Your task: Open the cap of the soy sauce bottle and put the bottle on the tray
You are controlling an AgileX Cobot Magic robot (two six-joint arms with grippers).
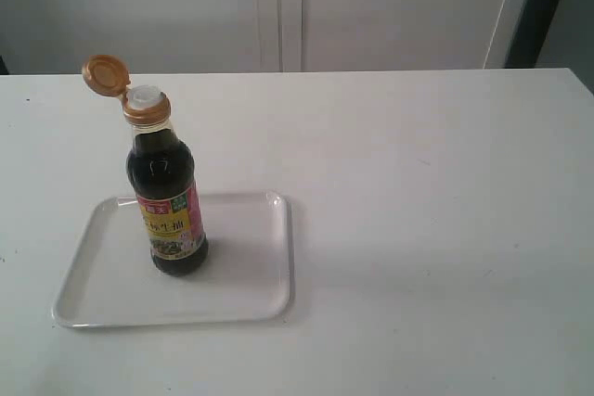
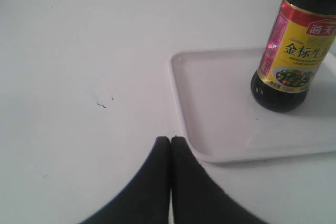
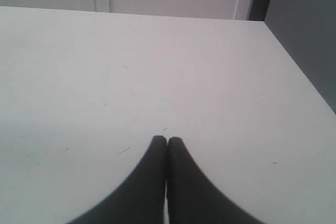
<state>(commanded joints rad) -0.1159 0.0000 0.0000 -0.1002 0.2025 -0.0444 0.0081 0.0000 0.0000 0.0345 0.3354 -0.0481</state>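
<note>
closed pincer (image 3: 167,141) above white table (image 3: 157,66)

We noted a white table (image 1: 418,192), pale panelled wall (image 1: 278,6) behind, and a dark strip (image 1: 543,6) at right.

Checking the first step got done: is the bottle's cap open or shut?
Open. The cap is flipped back on its hinge, tilted away from the bottle, leaving the white spout exposed.

Exterior looks down; left wrist shares tray (image 1: 269,257), seemingly low.
</note>
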